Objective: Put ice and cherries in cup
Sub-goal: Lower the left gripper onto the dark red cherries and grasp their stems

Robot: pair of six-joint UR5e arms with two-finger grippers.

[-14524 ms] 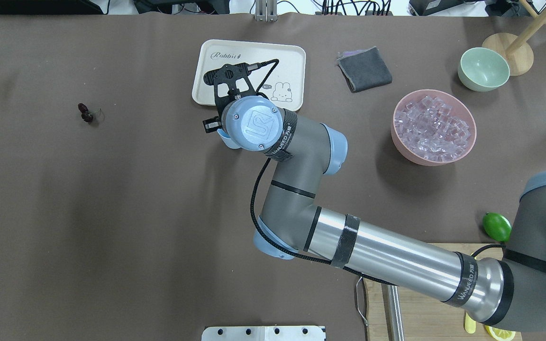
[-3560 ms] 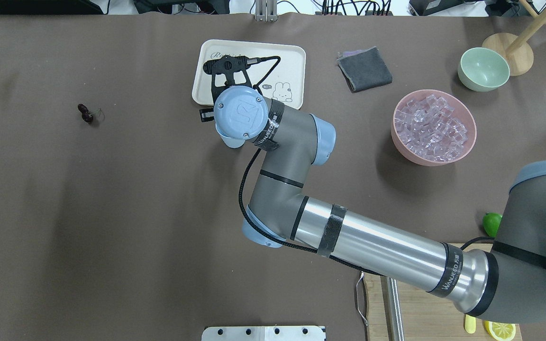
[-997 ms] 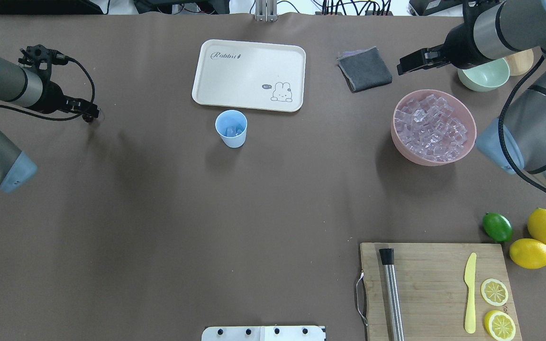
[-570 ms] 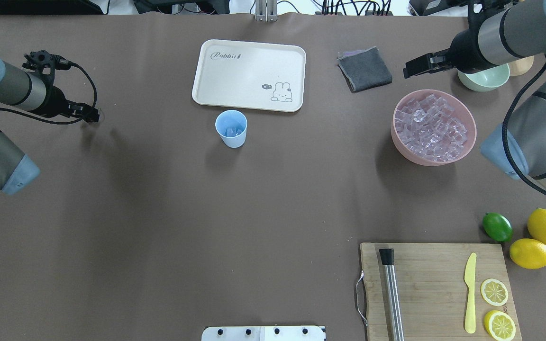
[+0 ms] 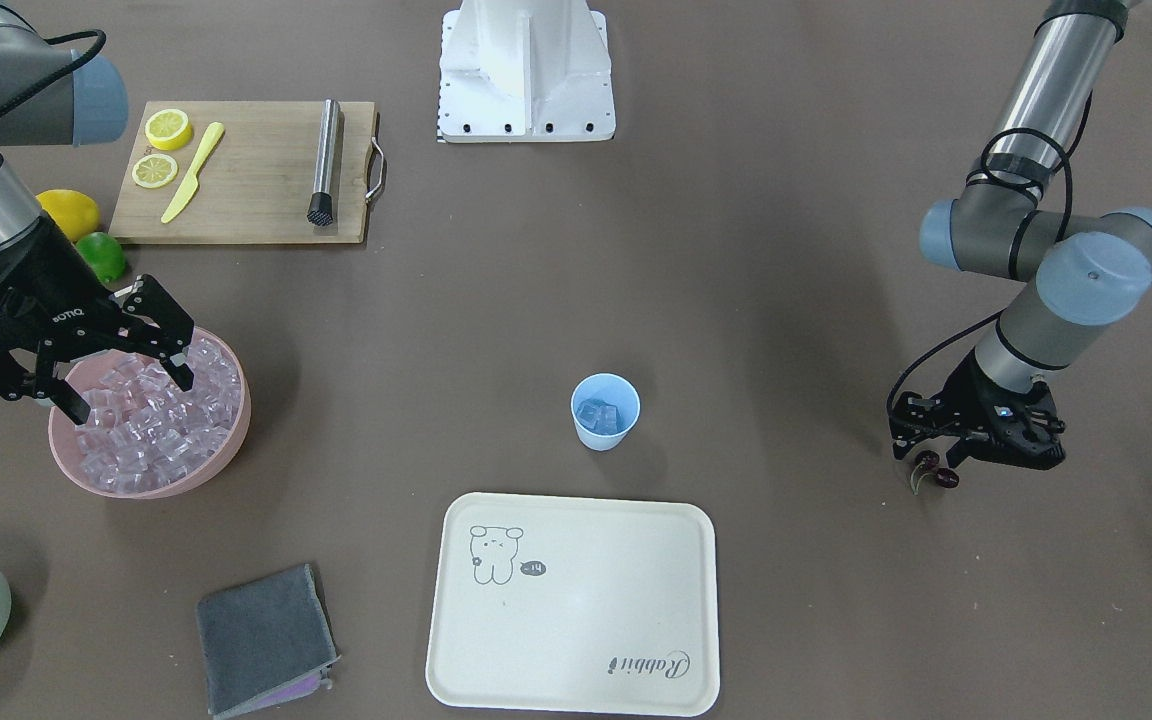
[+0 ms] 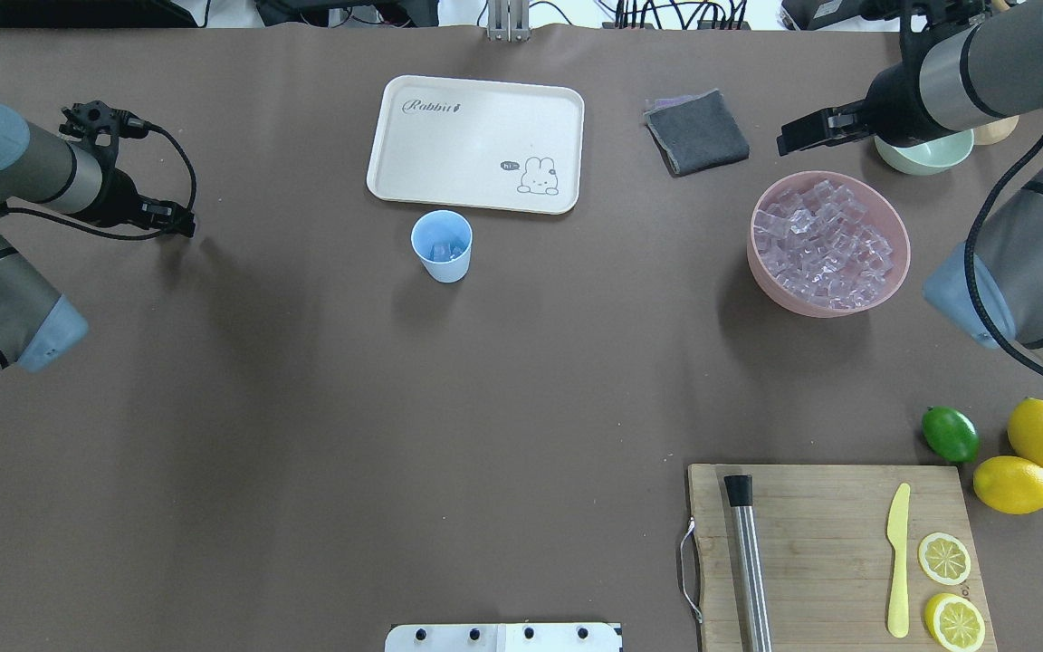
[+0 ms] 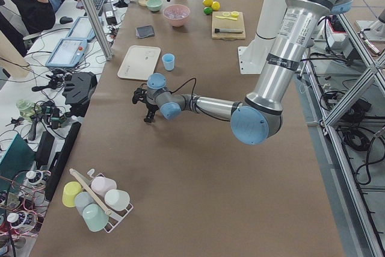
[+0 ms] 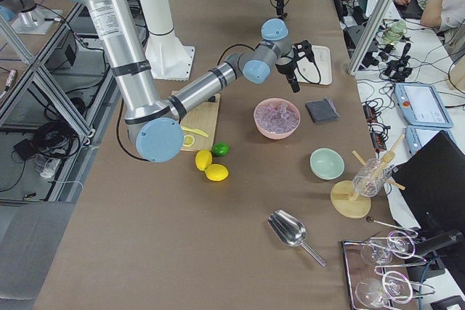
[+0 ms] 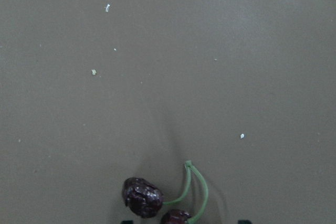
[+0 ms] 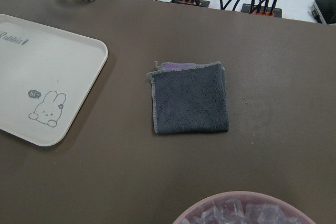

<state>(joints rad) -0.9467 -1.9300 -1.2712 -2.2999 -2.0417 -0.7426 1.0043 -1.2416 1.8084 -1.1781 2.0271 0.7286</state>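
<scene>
Left claw (image 6: 185, 224) has crept slightly toward 3 o'clock since a moment ago and sits low, jaws apart astride the ungripped cherries (image 9: 152, 205), at the cup's (image 6: 442, 244) 9 o'clock overhead; right claw (image 5: 128, 392) gapes empty over the pink bowl (image 5: 176, 484); ice (image 5: 602, 414) already in cup, cherries remain.
</scene>
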